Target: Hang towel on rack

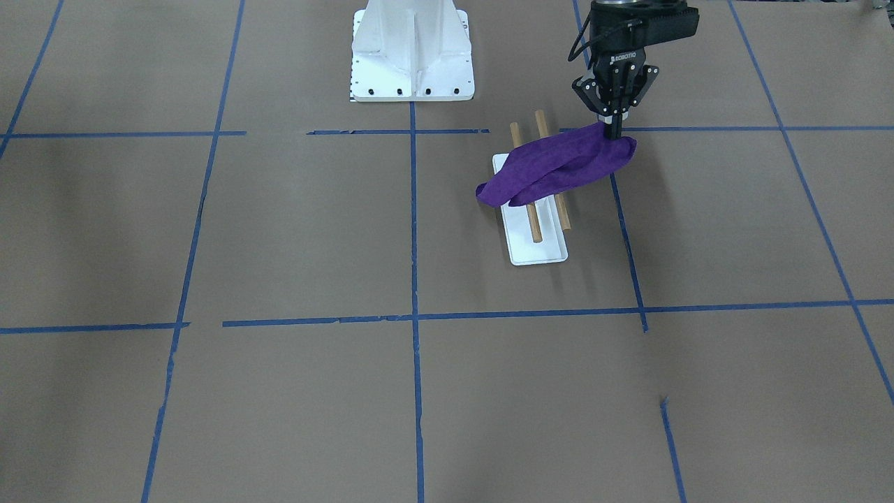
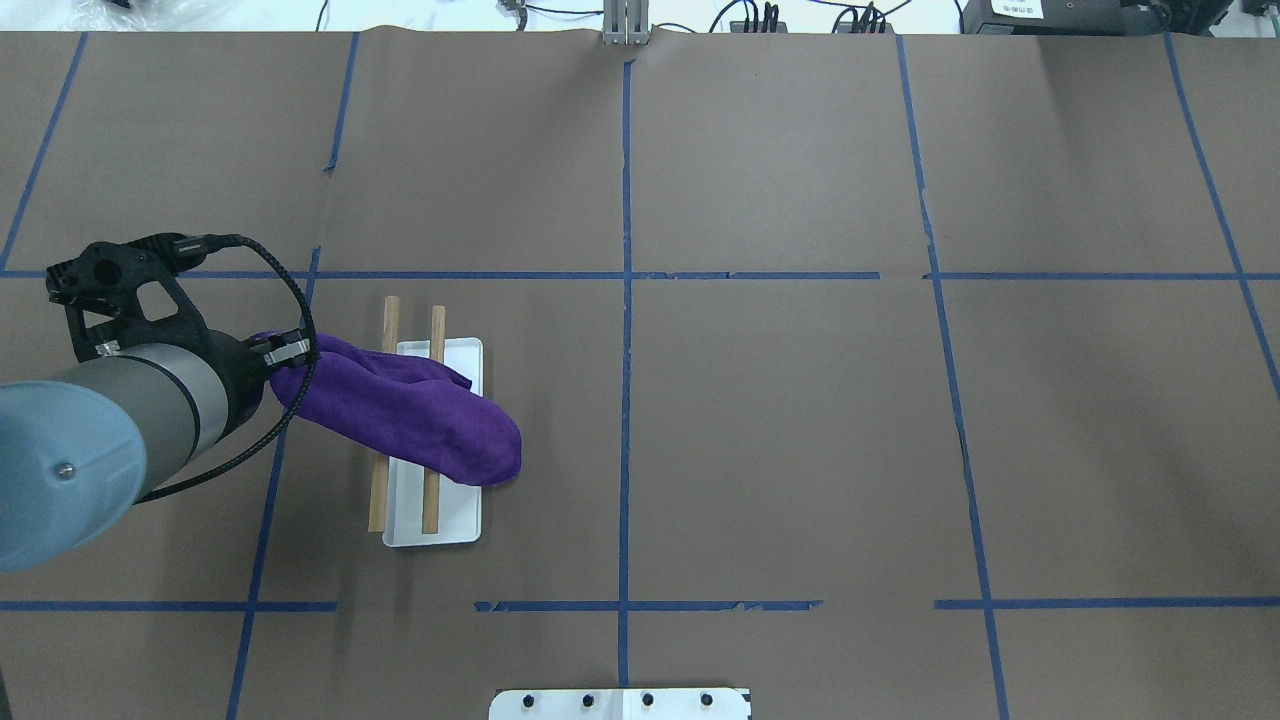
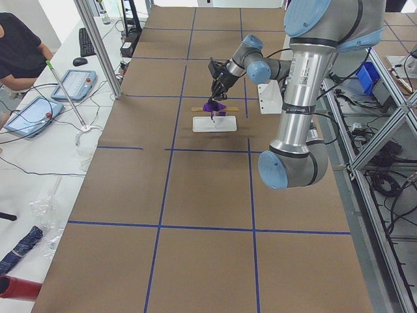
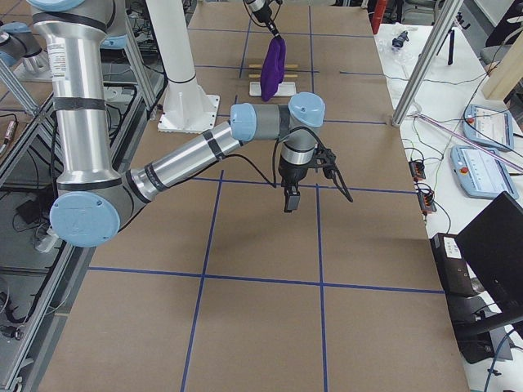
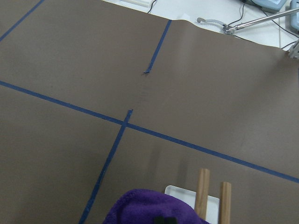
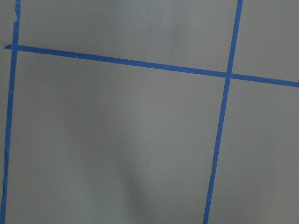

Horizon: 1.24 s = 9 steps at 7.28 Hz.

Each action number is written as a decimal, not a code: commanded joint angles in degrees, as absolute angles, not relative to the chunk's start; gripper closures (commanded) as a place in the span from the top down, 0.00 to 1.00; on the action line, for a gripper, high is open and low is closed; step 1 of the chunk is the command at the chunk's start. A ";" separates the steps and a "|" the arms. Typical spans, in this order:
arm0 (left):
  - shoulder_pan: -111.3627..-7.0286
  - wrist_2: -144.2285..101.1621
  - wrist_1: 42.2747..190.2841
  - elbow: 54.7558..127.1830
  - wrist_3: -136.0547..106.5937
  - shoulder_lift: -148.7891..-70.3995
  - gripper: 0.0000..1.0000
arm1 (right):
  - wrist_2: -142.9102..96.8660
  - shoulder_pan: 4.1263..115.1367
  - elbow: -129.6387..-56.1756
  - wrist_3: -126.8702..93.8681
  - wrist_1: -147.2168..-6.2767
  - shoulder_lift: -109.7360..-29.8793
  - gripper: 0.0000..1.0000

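The purple towel (image 1: 559, 168) lies across both wooden rods of the rack (image 1: 536, 253), a small stand with a white tray base. My left gripper (image 1: 614, 130) is shut on one end of the towel and holds that end a little above the rods, beside the rack. The other end droops over the tray's far side. The overhead view shows the same: towel (image 2: 410, 405), rack (image 2: 440, 522), left gripper (image 2: 285, 352). The left wrist view shows the towel (image 5: 149, 207) and the rod tips (image 5: 202, 193). My right gripper (image 4: 290, 200) hangs over bare table far from the rack; I cannot tell if it is open.
The large white bolted pedestal (image 1: 412, 56) stands at the robot's side of the table, close to the rack. Blue tape lines (image 2: 625, 300) divide the brown paper cover. Operators' pendants (image 3: 71, 83) lie beyond the table's far edge.
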<state>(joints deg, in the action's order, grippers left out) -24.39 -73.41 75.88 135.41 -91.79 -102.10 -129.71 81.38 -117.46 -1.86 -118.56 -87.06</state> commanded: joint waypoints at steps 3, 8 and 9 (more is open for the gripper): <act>-24.43 -72.69 76.29 132.02 -88.42 -98.00 0.00 | -130.17 82.88 -116.11 -1.41 -117.87 -87.36 1.00; -25.91 -73.56 82.44 128.49 -77.43 -97.91 1.00 | -130.17 83.93 -111.10 -1.41 -107.51 -89.37 1.00; -29.58 -74.52 82.44 128.24 -73.52 -98.26 1.00 | -130.17 84.37 -110.48 -1.41 -104.18 -90.86 1.00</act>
